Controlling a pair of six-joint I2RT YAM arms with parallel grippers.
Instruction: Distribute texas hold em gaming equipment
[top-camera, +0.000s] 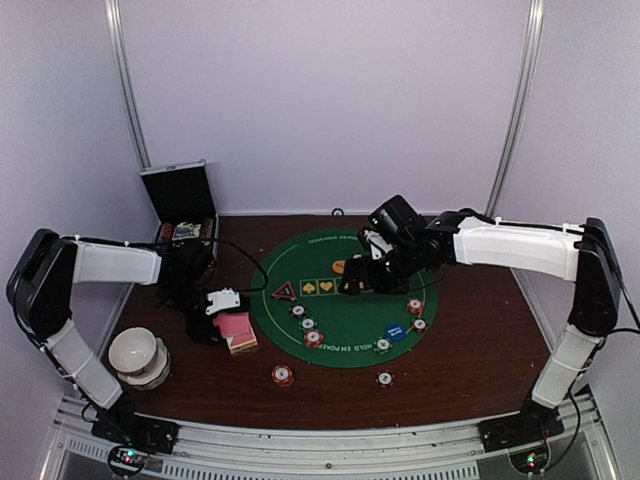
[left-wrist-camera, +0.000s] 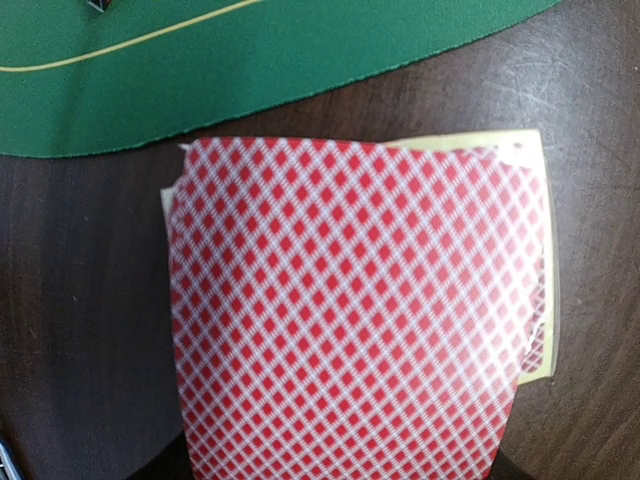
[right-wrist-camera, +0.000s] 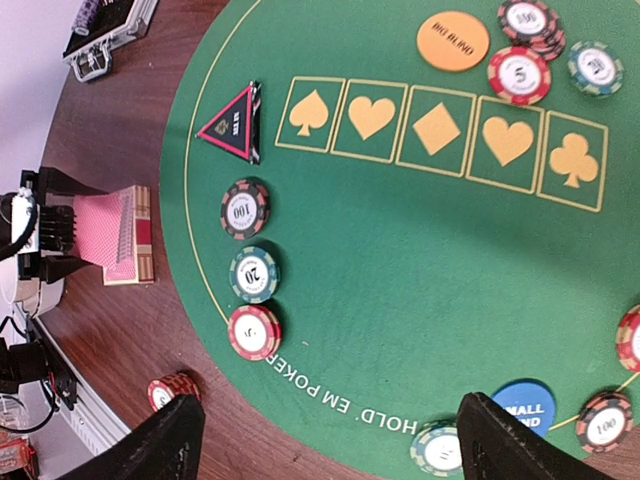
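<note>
Pink-backed playing cards (top-camera: 237, 331) lie stacked on the brown table just left of the green mat (top-camera: 345, 310). My left gripper (top-camera: 216, 320) is at the stack, shut on the top card (left-wrist-camera: 350, 320), which bows up and hides the fingers in the left wrist view. Black, green and red poker chips (right-wrist-camera: 244, 207) (right-wrist-camera: 254, 273) (right-wrist-camera: 254, 331) line the mat's left rim. An orange button disc (right-wrist-camera: 453, 40) and a blue one (right-wrist-camera: 525, 410) lie on the mat. My right gripper (right-wrist-camera: 335, 450) hovers open over the mat, holding nothing.
A black metal-edged case (top-camera: 180, 200) stands open at the back left. A white bowl (top-camera: 135, 352) sits at the front left. A red chip (top-camera: 283, 375) and a pale one (top-camera: 385, 378) lie on the wood near the mat's front edge. A black triangle marker (right-wrist-camera: 233, 123) lies on the mat.
</note>
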